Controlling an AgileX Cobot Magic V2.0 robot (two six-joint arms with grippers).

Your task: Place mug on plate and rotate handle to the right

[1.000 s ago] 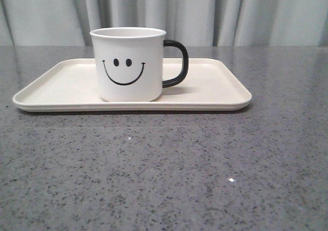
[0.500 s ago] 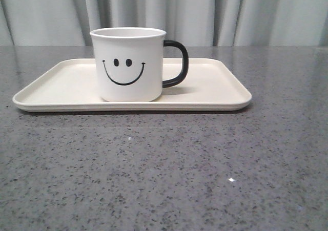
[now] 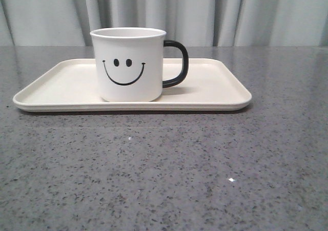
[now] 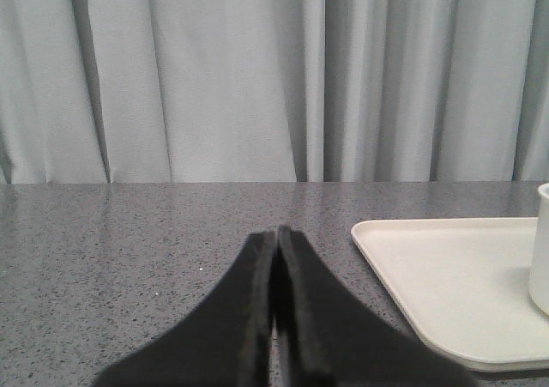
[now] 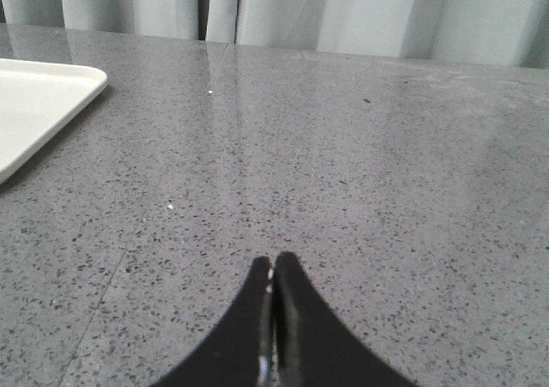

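Mug [image 3: 129,64] in plain white stands upright on the plate [image 3: 215,87], about midway between the plate's left and right ends, its printed black smiley face turned toward the desk's near edge. Its rim is level and its base sits flat. The handle [image 3: 177,63], a glossy black loop, points toward the desk's right edge. The plate is a wide cream-white rectangle with rounded corners and a low raised rim, lying flat with its long side parallel to the desk's near edge, closer to the far edge than the near one.

The desk [image 3: 164,169] is grey speckled stone with a slight sheen. Pale grey pleated curtains [image 3: 230,13] hang behind its far edge. No writing or brand shows; the smiley is the only print.

The left gripper [image 4: 276,232] has its black jaws pressed together, holding nothing, above bare desk near the plate's left end. The right gripper [image 5: 273,260] is likewise closed and empty, over desk right of the plate.
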